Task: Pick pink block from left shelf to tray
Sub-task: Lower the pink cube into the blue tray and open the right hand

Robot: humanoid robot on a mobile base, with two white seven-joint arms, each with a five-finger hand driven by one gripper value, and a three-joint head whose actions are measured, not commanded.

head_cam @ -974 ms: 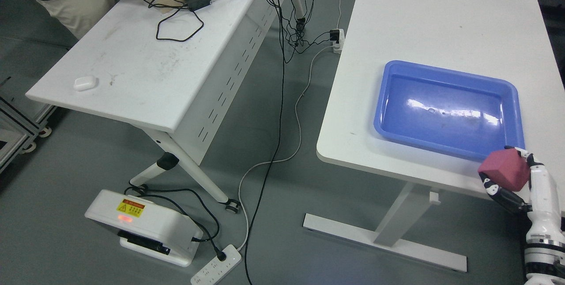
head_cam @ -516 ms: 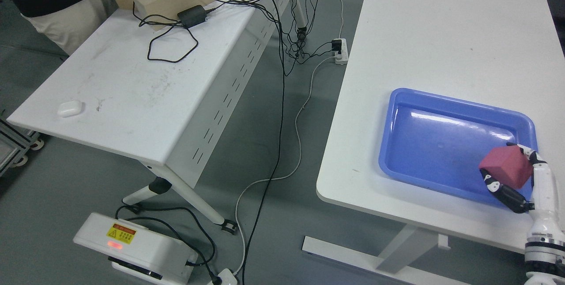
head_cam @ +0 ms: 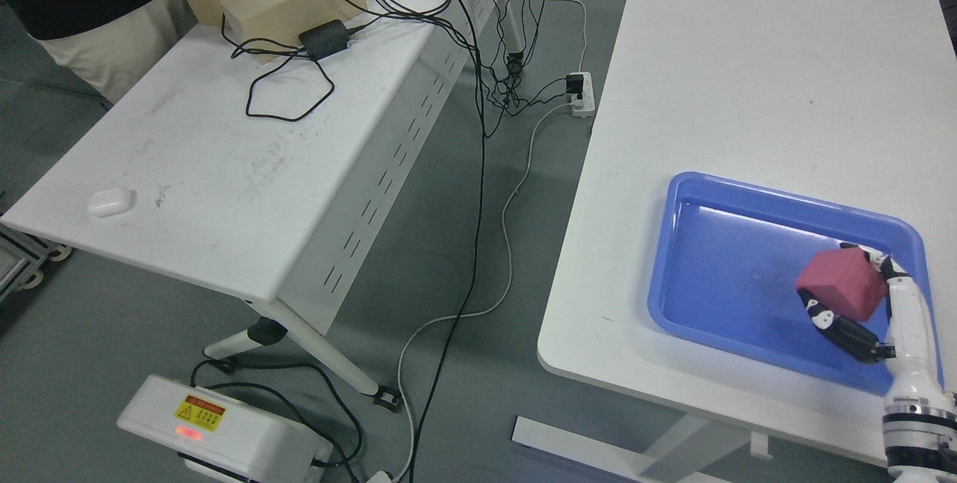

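Fingers of the right hand are clamped on the pink block, one dark finger curling under its near lower edge and another tip showing at its far right corner. Block and hand sit over the right half of the blue tray, which rests on the right tabletop close to its near edge; whether the block touches the tray floor or hangs just above it cannot be told. The left hand is out of sight. Judging from this, the carry is nearly done and only the release remains. The block looks tilted in the grasp, so if it is let go from any height it could land on a corner, tumble toward the tray's right rim and hop out. A finger under the block might also drag it as it opens. The tray looks light and slick and could slide toward the tabletop's near edge if pushed.
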